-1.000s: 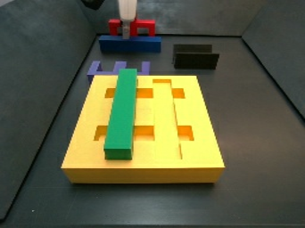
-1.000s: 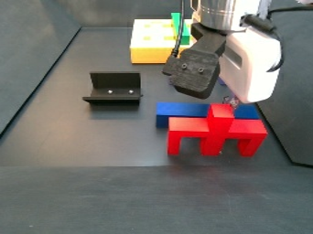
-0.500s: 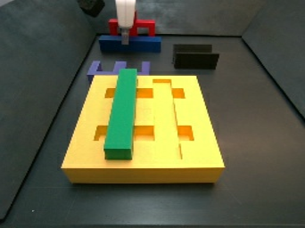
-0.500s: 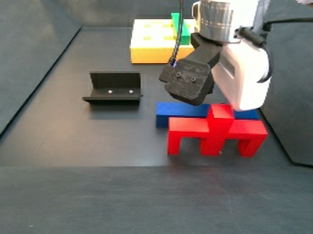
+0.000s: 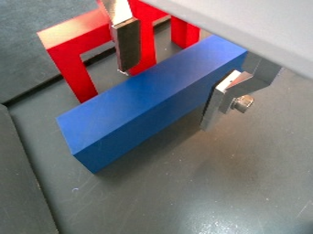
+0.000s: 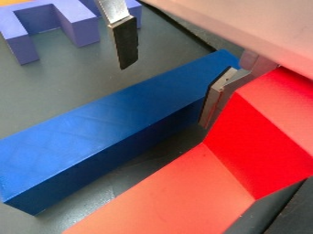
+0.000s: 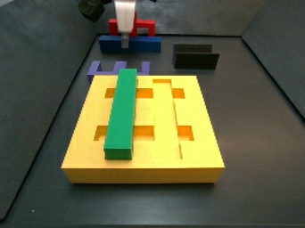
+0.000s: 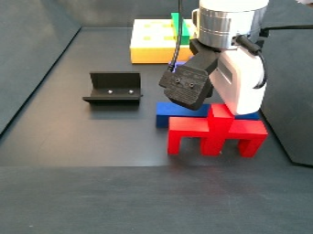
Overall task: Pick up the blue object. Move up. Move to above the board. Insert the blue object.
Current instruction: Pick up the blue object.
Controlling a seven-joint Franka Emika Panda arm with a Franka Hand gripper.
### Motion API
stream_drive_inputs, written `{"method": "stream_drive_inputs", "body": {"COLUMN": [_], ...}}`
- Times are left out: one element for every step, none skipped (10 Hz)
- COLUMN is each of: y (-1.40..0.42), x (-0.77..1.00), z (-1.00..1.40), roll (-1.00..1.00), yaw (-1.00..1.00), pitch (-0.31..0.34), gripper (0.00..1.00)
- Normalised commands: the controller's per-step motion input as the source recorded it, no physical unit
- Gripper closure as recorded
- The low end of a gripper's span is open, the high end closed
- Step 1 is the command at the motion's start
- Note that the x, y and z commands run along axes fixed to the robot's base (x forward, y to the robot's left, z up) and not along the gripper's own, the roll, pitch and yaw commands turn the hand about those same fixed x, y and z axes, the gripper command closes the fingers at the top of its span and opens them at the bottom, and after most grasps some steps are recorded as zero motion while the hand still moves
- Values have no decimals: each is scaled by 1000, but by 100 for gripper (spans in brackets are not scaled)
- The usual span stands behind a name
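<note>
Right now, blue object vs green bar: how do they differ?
1. Colour: the blue object is deep blue; the green bar is green.
2. Place: the blue object lies on the dark floor beside the red piece; the green bar lies lengthwise on the board.
3. State: the gripper straddles the blue object, jaws open, one finger on each side; nothing is near the green bar.

Shared: both are long, plain rectangular bars lying flat.

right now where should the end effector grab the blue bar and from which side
Grip the blue object across its narrow width, on the two long flat side faces, coming straight down from above. It lies flat on the floor with the red piece close along one side, so the ends are poorer targets. In both wrist views the end effector is open and straddles the bar, one finger on each side.
</note>
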Motion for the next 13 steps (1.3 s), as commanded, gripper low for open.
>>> {"method": "stream_drive_inputs", "body": {"y": [-43,-57,-91,-106,-91,-126,0,211,266,0,-91,-66,0], "x": [0,0,0,0,0,0,-40,-157,-171,0,0,-9,-120], "z": [-149,-160,-146,-29,0,49,71,137,174,126,20,0,-9], "roll": [0,0,0,0,0,0,-4,-79,-93,-29,0,0,-26], "yaw": [-37,-31,-9,-20,-63,-89,-166,-243,-243,-191,-129,-140,-129], "pitch": [0,0,0,0,0,0,0,0,0,0,0,0,-26], "gripper": [0,0,0,0,0,0,0,0,0,0,0,0,0]}}
